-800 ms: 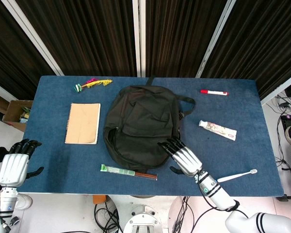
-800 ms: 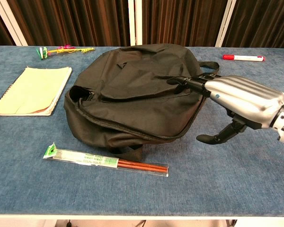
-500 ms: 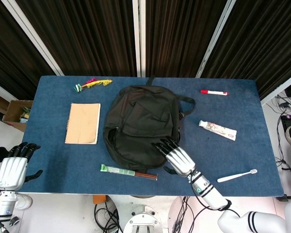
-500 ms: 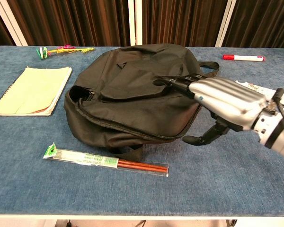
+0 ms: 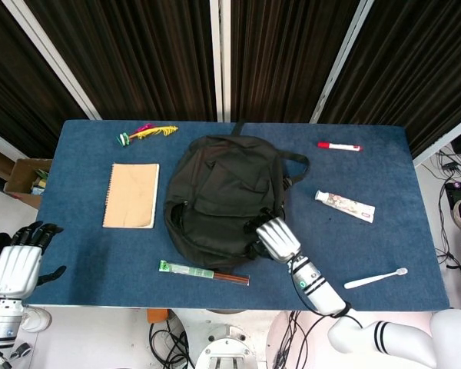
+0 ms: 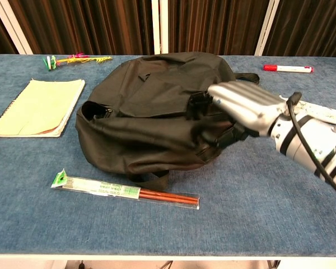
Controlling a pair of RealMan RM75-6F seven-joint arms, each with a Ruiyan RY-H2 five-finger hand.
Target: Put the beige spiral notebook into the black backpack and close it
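The black backpack (image 5: 223,196) lies flat mid-table, its zipper opening (image 6: 95,109) gaping at the left end. The beige spiral notebook (image 5: 131,194) lies closed to its left, untouched; in the chest view the notebook (image 6: 39,106) looks yellowish. My right hand (image 5: 275,237) is on the bag's near right edge. Its fingers (image 6: 199,103) curl over the fabric with the thumb tucked under, gripping the bunched cloth. My left hand (image 5: 19,261) hovers off the table's front left corner, fingers apart, holding nothing. It does not show in the chest view.
A chopsticks packet (image 5: 203,272) lies in front of the bag. A red marker (image 5: 339,146), a toothpaste tube (image 5: 344,206) and a toothbrush (image 5: 375,278) lie on the right side. A colourful small item (image 5: 147,132) sits at the back left.
My right hand slid left onto the backpack's near edge and closed on the fabric, bunching it up. The left hand stayed where it was.
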